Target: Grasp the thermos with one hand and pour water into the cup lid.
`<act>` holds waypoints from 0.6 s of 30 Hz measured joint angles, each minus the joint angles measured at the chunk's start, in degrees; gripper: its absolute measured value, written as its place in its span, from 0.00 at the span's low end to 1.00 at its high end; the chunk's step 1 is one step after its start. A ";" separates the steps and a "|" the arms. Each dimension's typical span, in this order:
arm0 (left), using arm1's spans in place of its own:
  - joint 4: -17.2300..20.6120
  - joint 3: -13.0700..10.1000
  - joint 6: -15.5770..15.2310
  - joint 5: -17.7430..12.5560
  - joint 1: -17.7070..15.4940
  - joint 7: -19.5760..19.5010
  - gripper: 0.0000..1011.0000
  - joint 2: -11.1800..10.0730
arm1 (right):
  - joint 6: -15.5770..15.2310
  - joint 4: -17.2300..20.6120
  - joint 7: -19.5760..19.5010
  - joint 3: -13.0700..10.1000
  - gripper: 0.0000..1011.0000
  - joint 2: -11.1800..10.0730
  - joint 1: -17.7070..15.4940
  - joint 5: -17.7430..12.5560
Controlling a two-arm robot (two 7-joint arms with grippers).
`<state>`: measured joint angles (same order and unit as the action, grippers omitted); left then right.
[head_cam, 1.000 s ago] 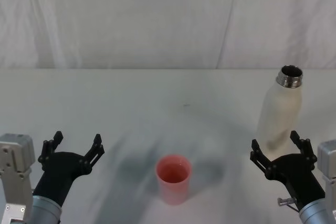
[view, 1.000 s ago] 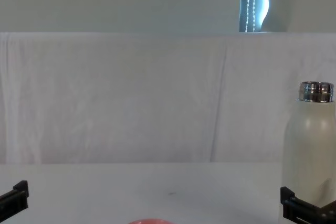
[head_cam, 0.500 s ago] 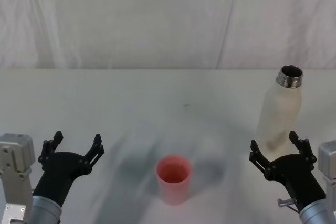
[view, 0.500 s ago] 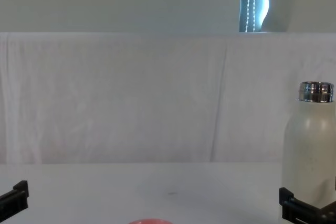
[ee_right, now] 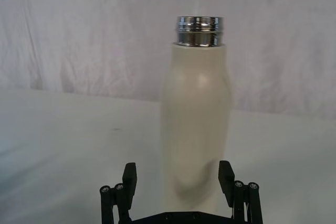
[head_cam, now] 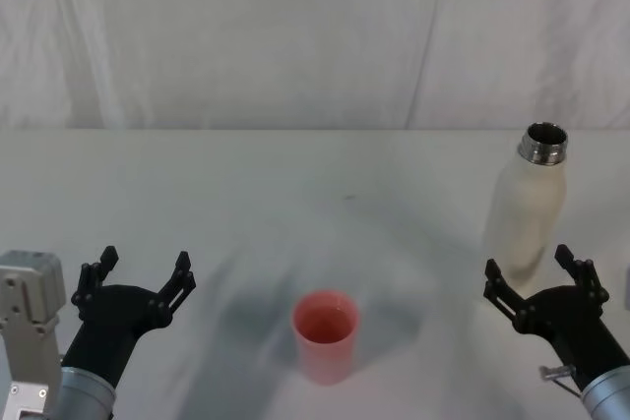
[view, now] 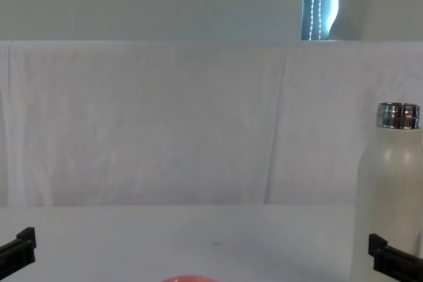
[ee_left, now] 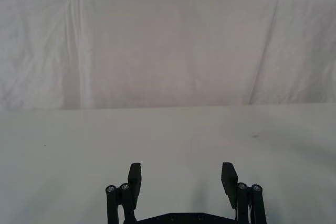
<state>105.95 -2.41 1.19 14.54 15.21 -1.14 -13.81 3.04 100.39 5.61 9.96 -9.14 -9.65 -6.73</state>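
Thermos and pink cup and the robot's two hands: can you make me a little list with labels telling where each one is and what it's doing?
thermos: upright on the table, far right, cap off
cup lid: upright, near middle, in front of the robot
right gripper: open, just short of the thermos, not touching
left gripper: open, low on the left, holding nothing
pouring: not begun

matt cream thermos with shiny steel neck; matt pink plastic cup lid.

One thermos, one cup lid
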 joint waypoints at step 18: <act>0.00 0.00 0.00 0.00 0.00 0.00 0.99 0.00 | -1.52 -2.53 5.54 -2.17 0.99 -0.40 2.33 -6.36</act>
<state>105.95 -2.41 1.19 14.54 15.21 -1.14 -13.81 1.52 97.86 11.15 7.79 -9.54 -7.32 -13.09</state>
